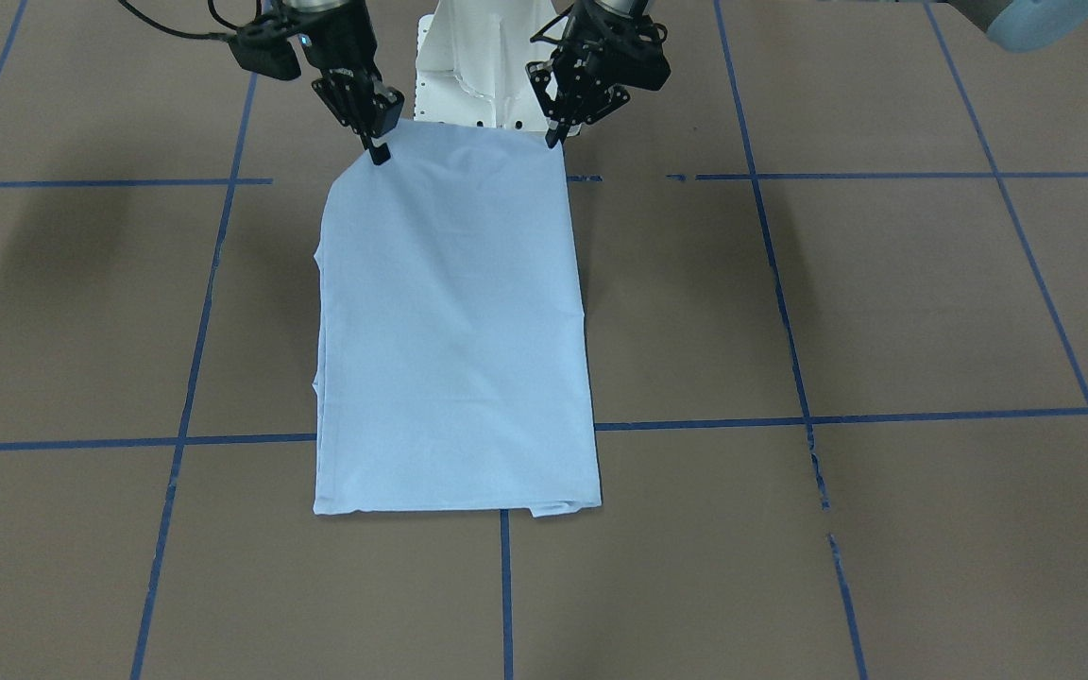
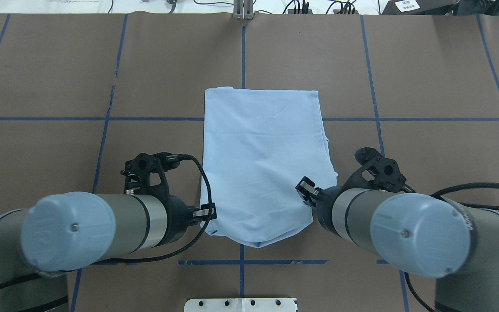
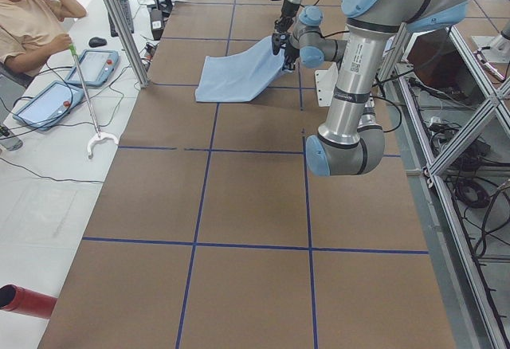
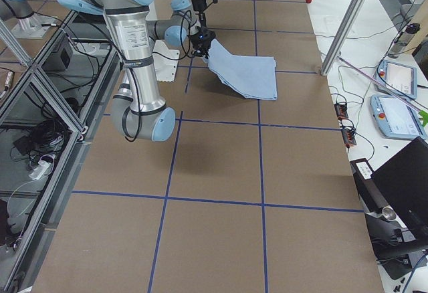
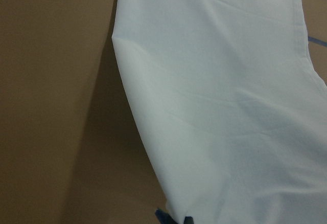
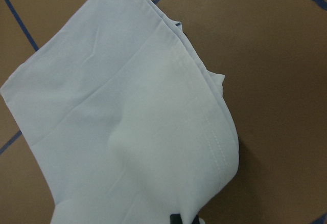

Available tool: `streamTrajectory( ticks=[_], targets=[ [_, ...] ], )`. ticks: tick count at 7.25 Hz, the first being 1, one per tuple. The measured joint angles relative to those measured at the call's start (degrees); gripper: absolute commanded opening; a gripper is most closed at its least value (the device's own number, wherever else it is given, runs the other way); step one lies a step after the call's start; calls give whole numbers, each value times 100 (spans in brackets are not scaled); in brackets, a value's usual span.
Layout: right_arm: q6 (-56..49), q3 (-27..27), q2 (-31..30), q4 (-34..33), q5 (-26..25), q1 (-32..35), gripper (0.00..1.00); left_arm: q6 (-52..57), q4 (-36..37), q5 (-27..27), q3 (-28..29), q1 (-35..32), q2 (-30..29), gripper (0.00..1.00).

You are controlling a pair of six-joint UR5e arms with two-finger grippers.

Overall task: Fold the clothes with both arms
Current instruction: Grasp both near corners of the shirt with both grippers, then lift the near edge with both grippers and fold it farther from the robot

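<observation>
The light blue T-shirt (image 2: 262, 160) lies on the bench (image 2: 59, 69) as a long, narrow panel with its sides already folded in. Its long axis runs straight away from the robot: one short end is near the robot's base, and the other lies flat on the far side, just beyond a cross line of blue tape (image 2: 427, 119). No print, collar or label shows; only plain cloth faces up.

Both hands are at the near short end, one at each corner. The left hand (image 1: 553, 140) is pinched on the near left corner and the right hand (image 1: 379, 153) on the near right corner, jaws drawn narrow with cloth between them. The side views show that end raised off the bench, with the cloth sloping down from the hands to the far part, which rests flat. Between the two grips the near edge sags into a shallow curve.

So the rest of the shirt lies ahead of the hands, away from the robot, and neither arm is nearer to it than the other — they stand level, as wide apart as the panel. I judge the step in hand to be a fold across the long axis, with the lifted near end carried forward and laid toward the far hem. That calls for both hands to travel along that axis at an equal pace — otherwise the edge will likely skew.
</observation>
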Motion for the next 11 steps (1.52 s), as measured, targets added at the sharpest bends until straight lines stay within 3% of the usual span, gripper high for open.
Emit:
streamTrajectory(
  ticks=[2, 4, 7, 11],
  targets=[
    [111, 344, 36, -496, -30, -149, 0, 11, 727, -199, -505, 35, -56, 0],
    [53, -145, 252, -537, -77, -39, 0, 296, 844, -200, -135, -135, -301, 0],
    [-171, -860, 531, -457, -83, 415, 0, 829, 161, -217, 1069, -857, -785, 0],
    [-402, -2437, 794, 793, -71, 1047, 0, 1227, -1125, -218, 3069, -1478, -1405, 0]
  ],
)
